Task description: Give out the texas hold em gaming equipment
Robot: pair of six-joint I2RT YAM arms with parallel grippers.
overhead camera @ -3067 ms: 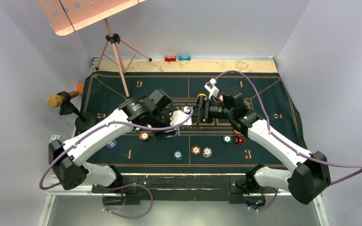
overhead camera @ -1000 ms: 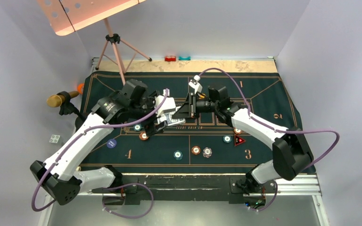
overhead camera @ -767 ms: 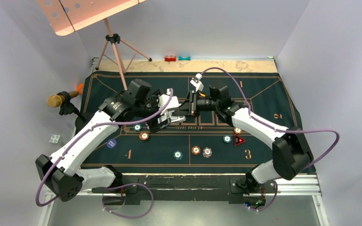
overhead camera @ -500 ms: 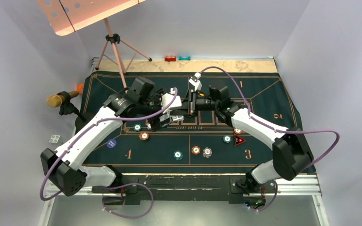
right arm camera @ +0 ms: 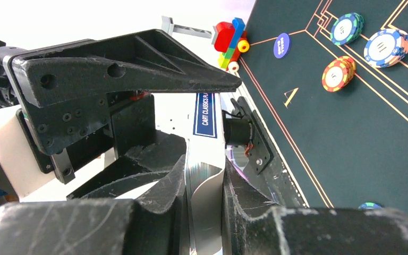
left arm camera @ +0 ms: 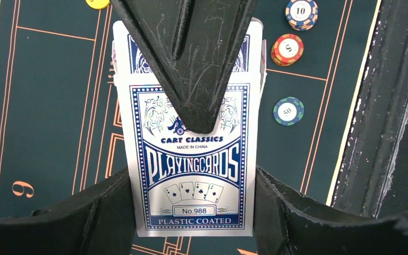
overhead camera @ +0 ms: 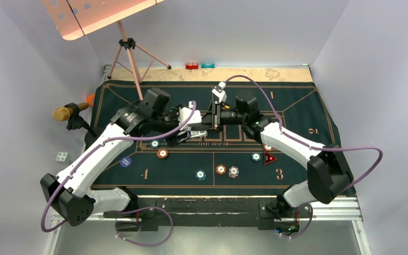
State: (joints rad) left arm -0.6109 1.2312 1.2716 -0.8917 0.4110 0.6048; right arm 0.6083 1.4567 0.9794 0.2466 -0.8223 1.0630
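over the green felt mat (overhead camera: 308,114), the left gripper (left arm camera: 191,183), wide open a second earlier, had just clamped the long edges of the playing-card box (left arm camera: 191,154). the right gripper (right arm camera: 204,180) pinched the box's faces, holding it aloft. this was probably a brace or handover before dealing. poker chips (overhead camera: 221,169) lay on the mat below.

Green felt mat (overhead camera: 180,172) — poker chips (overhead camera: 221,169)

Card box (left arm camera: 191,175): "CART CLASSICS", "MADE IN CHINA", "PLAYINGCARDS", "No.988", "PLASTIC COATED". Blue-white chip (left arm camera: 301,11): "10". Green chip (left arm camera: 288,110): "50". Felt mat (left arm camera: 48,106): "6".
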